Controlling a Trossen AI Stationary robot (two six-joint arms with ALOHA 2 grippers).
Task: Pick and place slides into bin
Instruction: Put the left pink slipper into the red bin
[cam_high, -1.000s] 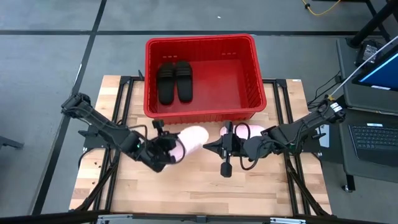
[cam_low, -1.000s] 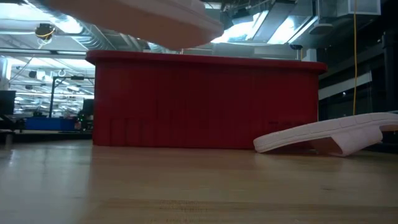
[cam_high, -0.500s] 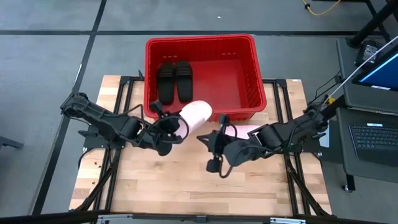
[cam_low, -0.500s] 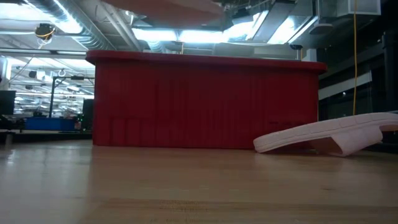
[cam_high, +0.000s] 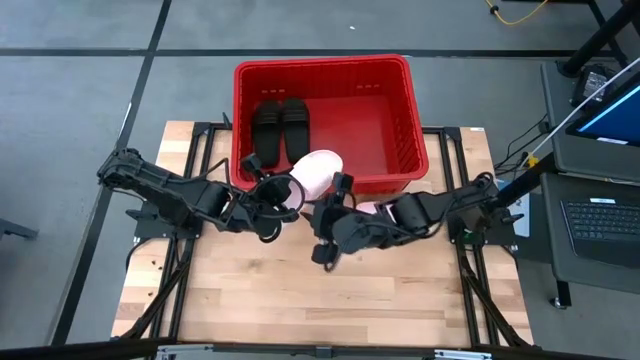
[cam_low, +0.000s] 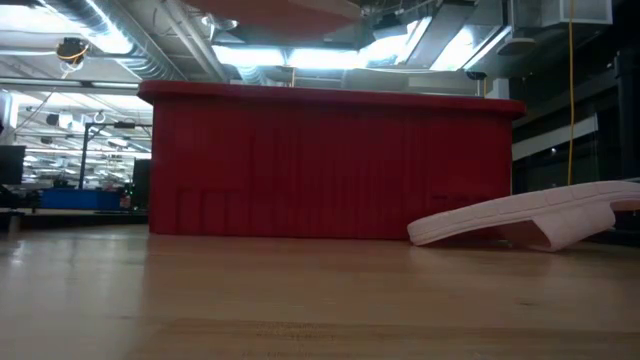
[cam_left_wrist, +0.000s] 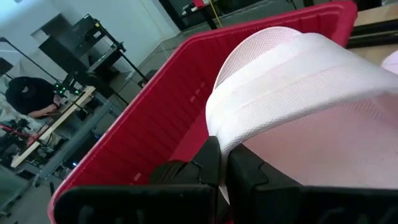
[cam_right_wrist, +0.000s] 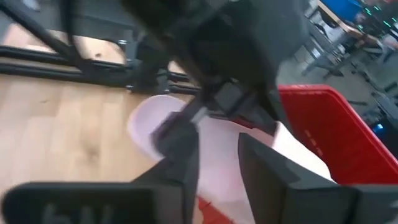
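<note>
**Left claw carrying pink slide at bin rim, right claw beside it**

Wooden slatted counter (cam_high: 300, 300) on a black frame. Large bright red ribbed plastic bin (cam_high: 395, 120) sits at the far edge, centred between the arms.

Left arm reaches in from the left; left claw (cam_high: 283, 192) is at the bin's near wall, clenched on the wide strap of a pale pink slide sandal (cam_high: 317, 172). That slide is lifted off the counter and hangs over the bin's near rim, toe end over the bin interior. The left wrist view shows the fingers (cam_left_wrist: 211, 165) pinching the strap edge with the red wall right behind.

Right arm comes in from the right, high above the counter; right claw (cam_high: 325, 215) is just in front of the bin's near wall, close beside the left claw. Its fingers (cam_right_wrist: 180, 149) stand apart with a visible gap — released, gripping nothing as far as I can tell; right wrist view is blurry.

Second pale pink slide sandal (cam_high: 365, 209) lies on the counter just in front of the bin, mostly hidden under the right arm. In the low view it rests tilted, heel down.

Two matte black slide sandals (cam_high: 281, 130) lie side by side inside the bin, at its left end.
</note>
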